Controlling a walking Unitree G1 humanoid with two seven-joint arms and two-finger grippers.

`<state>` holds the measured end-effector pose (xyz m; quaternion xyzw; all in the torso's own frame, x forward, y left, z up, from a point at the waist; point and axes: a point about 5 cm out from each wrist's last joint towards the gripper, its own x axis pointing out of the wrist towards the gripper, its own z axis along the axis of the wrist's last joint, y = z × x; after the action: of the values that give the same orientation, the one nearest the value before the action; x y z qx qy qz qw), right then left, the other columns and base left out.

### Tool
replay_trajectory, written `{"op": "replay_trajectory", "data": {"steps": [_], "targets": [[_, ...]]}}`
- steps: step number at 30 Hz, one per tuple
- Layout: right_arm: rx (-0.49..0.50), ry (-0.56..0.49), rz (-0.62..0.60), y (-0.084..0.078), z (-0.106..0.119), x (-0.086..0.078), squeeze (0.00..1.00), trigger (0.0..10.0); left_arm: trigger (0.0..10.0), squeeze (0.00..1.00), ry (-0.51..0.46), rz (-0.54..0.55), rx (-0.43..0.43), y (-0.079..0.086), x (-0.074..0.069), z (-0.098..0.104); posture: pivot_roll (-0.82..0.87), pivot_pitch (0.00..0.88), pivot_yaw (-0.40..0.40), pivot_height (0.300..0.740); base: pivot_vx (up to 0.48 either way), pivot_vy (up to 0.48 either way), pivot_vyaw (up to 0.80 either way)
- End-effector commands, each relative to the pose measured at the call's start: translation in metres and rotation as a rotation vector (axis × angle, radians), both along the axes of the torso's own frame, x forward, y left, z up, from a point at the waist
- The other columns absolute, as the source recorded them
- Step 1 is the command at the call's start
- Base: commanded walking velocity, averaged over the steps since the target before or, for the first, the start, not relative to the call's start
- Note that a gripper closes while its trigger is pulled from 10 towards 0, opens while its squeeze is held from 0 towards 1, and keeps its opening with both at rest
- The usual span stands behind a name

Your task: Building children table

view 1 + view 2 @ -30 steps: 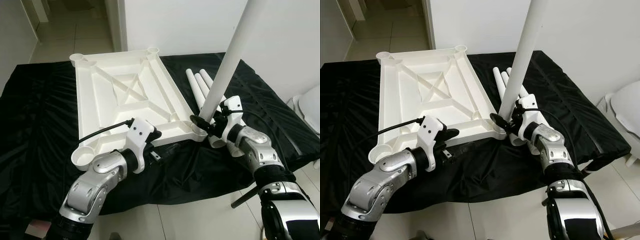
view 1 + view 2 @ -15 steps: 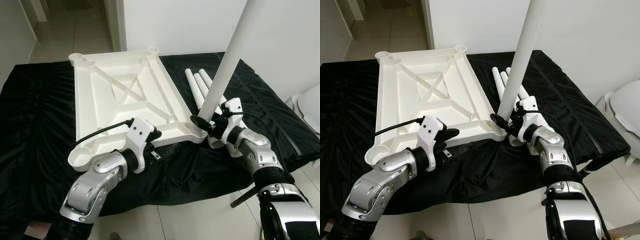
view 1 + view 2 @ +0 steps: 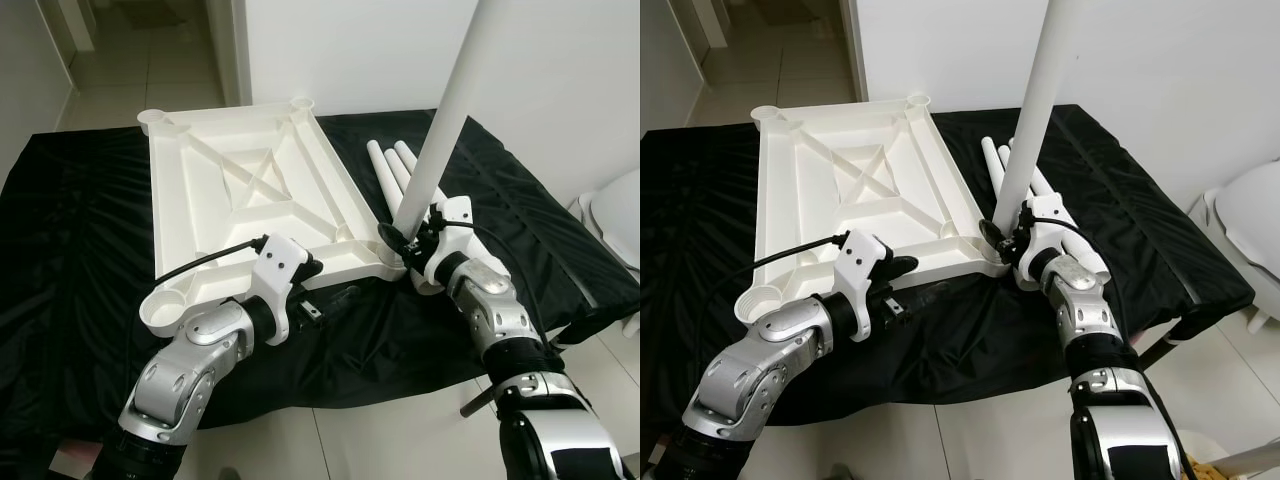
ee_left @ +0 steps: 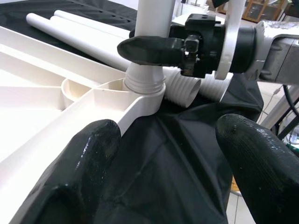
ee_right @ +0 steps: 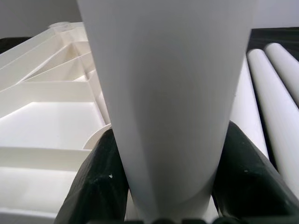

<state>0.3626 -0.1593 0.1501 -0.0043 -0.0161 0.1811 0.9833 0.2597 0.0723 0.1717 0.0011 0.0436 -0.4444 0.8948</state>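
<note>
The white plastic tabletop (image 3: 240, 190) lies upside down, ribs up, on a black cloth (image 3: 80, 230). At its near right corner socket (image 4: 145, 84), the right gripper (image 3: 408, 243) is clamped around the base of a long white plastic leg tube (image 3: 445, 110), which stands nearly upright with its threaded end seated in that socket. The left gripper (image 3: 335, 300) rests just beside the tabletop's near edge, fingers (image 4: 79, 172) spread and holding nothing. Three more white leg tubes (image 3: 395, 165) lie on the cloth just right of the tabletop. To seat the leg well, I judge it should be kept square to the socket while turning, so the thread does not cross, with the left gripper steadying the tabletop against twisting.
</note>
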Motion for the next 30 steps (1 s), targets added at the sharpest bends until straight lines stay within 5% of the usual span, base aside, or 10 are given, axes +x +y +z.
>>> {"op": "replay_trajectory", "data": {"steps": [1, 18, 23, 30], "targets": [[0.026, 0.054, -0.085, -0.006, -0.011, -0.002, 0.00, 10.0, 10.0, 0.00, 0.019, -0.021, 0.001, -0.003, 0.000, -0.003, -0.05, 0.048, -0.004, 0.740, 0.000, 0.000, 0.00], [0.102, -0.020, -0.375, 0.048, -0.009, -0.023, 0.00, 10.0, 10.0, 0.00, 0.017, -0.042, 0.000, -0.009, -0.001, -0.004, -0.05, 0.020, -0.018, 0.740, 0.000, 0.000, 0.00], [0.135, 0.004, -0.358, 0.067, -0.010, -0.026, 0.00, 10.0, 10.0, 0.00, 0.019, -0.047, -0.001, -0.009, -0.002, -0.005, -0.05, 0.014, -0.020, 0.740, 0.000, 0.000, 0.00], [0.132, 0.009, -0.359, 0.066, -0.010, -0.027, 0.00, 10.0, 10.0, 0.00, 0.017, -0.053, 0.003, -0.010, -0.002, -0.006, -0.05, 0.000, -0.026, 0.740, 0.000, 0.000, 0.00]]}}
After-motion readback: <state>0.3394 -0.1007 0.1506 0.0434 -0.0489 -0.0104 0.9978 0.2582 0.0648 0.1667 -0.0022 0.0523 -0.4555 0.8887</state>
